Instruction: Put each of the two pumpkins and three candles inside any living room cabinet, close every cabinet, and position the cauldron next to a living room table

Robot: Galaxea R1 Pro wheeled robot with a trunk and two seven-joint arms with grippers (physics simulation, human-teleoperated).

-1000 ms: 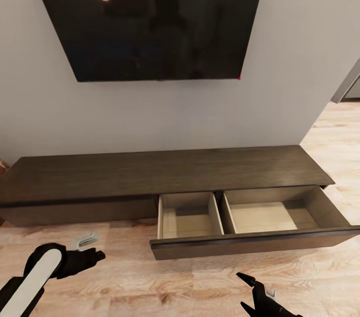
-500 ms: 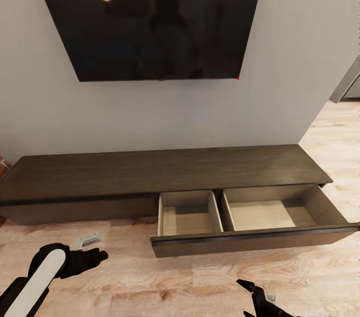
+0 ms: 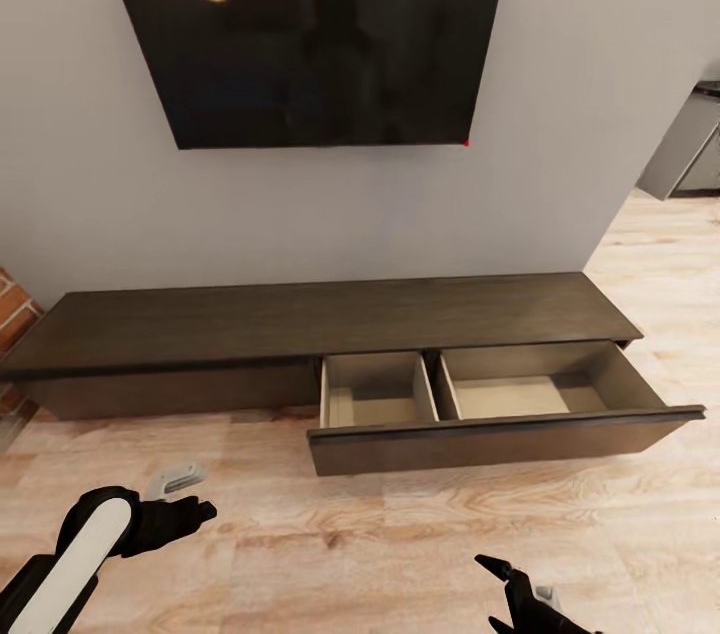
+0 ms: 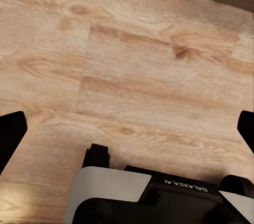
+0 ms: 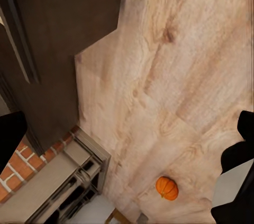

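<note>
Moved: camera backs off; cabinet (image 3: 330,334) sits farther away.
Fingers: both pairs spread wide, holding nothing.
Pumpkin (image 5: 167,187): beyond right fingers; likely light, rigid; grip across ribs.

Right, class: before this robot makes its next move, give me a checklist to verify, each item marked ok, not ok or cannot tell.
1. Long dark-brown wooden cabinet has a drawer pulled out for loading: ok.
2. Both pale beige drawer compartments free of objects: ok.
3. Left gripper has its fingers apart with nothing between them: ok.
4. Right gripper has its fingers apart with nothing between them: ok.
5. A small orange ribbed pumpkin located on the light wooden floor: ok.
6. Candles, second pumpkin and cauldron located: cannot tell.
</note>
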